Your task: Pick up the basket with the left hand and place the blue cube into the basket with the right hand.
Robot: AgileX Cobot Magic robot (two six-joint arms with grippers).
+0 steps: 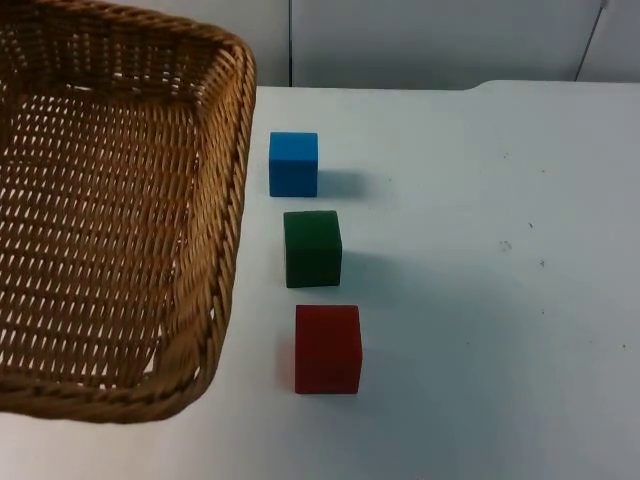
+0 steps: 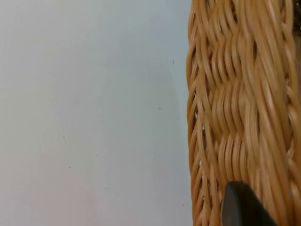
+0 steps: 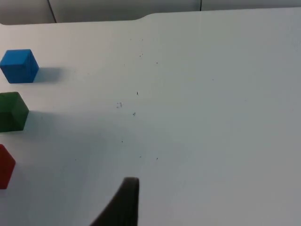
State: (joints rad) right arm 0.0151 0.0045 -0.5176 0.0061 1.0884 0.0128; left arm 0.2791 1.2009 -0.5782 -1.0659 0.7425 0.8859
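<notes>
gripping the basket (image 1: 120,230) rim, left gripper (image 2: 242,207); right gripper (image 3: 124,205) state unclear, blue cube (image 1: 293,163) on table.

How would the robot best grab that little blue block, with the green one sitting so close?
Probably from above, the right hand pinching the blue cube's two side faces. The green cube sits just in front of it, so the side facing it is cramped; the flat upright sides suit a straight pinch.

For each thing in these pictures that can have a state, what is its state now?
basket: upright, nothing visible inside, beside the cubes.
blue cube: on the table, outside the basket, farthest in the row.
green cube: on the table, middle of the row.
red cube: on the table, nearest in the row.
left gripper: at the basket's woven rim.
right gripper: above bare table, apart from the cubes.
</notes>
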